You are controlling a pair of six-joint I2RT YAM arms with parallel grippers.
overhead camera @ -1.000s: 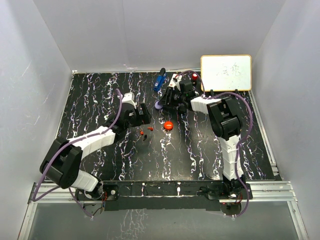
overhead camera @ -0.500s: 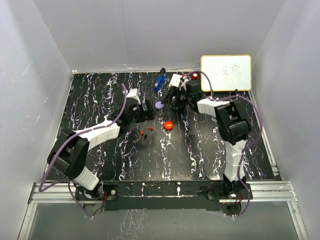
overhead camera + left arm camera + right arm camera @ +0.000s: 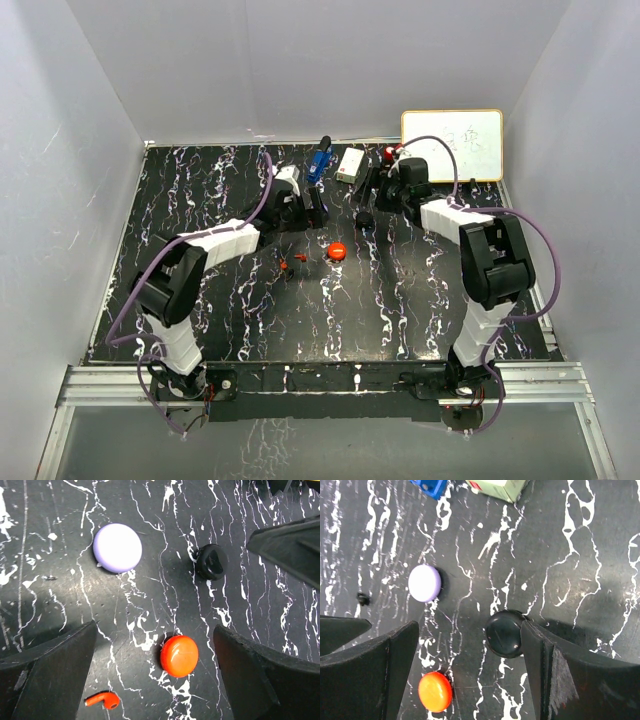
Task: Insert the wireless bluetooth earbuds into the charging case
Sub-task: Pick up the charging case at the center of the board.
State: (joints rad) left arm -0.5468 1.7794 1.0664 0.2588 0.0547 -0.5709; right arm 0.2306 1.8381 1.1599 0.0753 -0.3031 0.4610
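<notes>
Jaws apart on both arms, nothing held. Left jaws hover by a red earbud [image 3: 102, 700] lying on the desk [image 3: 60, 595] near the red puck [image 3: 179, 655]; a black puck [image 3: 504, 633] lies on the desk below the right jaws [image 3: 580, 680]. Advice: centre the tiny earbud between the jaws before closing.

The left end effector [image 3: 155, 647] has its jaws spread wide over the black, white-streaked table [image 3: 45, 590]. A round red puck [image 3: 179, 655] lies between the fingers [image 3: 47, 677]. A small red earbud [image 3: 103, 700] sits at the bottom edge. Farther off lie a lavender puck [image 3: 117, 547] and a black round piece [image 3: 211, 561], well apart.
</notes>
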